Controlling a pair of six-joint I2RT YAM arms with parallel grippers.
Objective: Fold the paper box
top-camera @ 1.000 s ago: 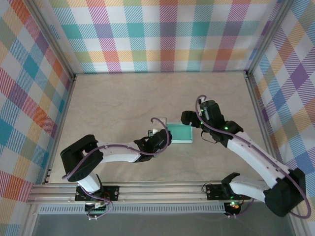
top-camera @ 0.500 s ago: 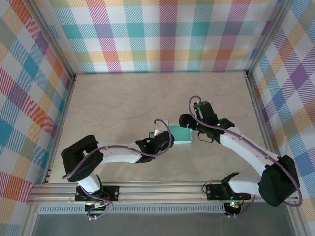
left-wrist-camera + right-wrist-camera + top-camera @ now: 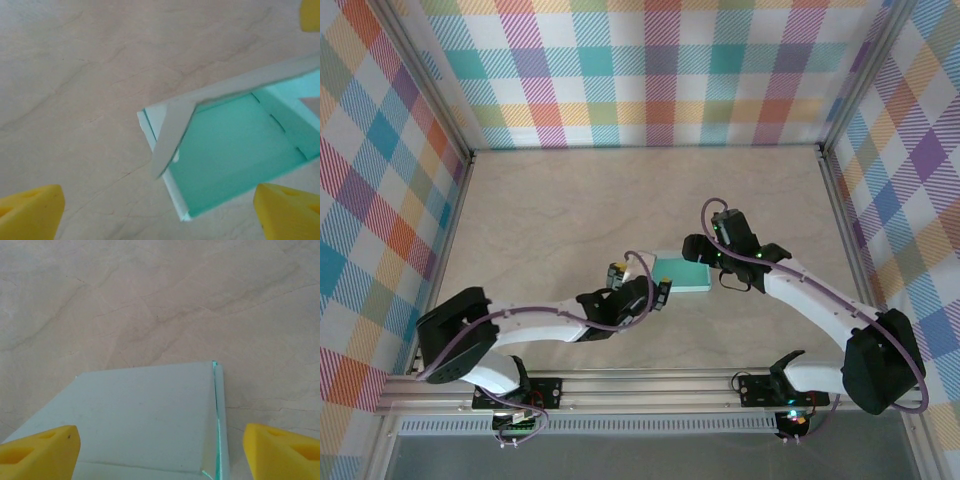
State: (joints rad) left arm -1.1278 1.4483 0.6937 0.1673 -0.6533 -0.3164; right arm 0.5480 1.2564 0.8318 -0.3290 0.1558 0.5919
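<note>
1. Arms flank the paper box (image 3: 682, 273). The left arm (image 3: 530, 325) stretches in from the near left and the right arm (image 3: 820, 300) from the near right. In the top view their wrists sit over the box's left end and its far right corner.
2. The left pincer (image 3: 641, 281) is spread wide. In its wrist view the yellow fingertips (image 3: 30, 212) stand well apart. The box's open end lies just beyond them, with a pale flap slanting across the teal inside.
3. The right pincer (image 3: 698, 248) is spread wide too. Its wrist view shows the box's closed pale face lying between the two yellow tips, with a thin teal edge along one side. The tip on that side stands clear of the card, and I cannot tell whether the other tip touches it.
4. Count: one box, two arms, two pincers with two yellow tips each, and purple cables (image 3: 638, 253), one looping along each arm.
5. The worktop (image 3: 570, 200) is beige with faint marble veining. The box lies flat on it, near the middle and slightly to the right.
6. Walls (image 3: 640, 70) printed with bright plaid close in three sides. Aluminium rails (image 3: 650, 385) run along the near edge and up the corners.
</note>
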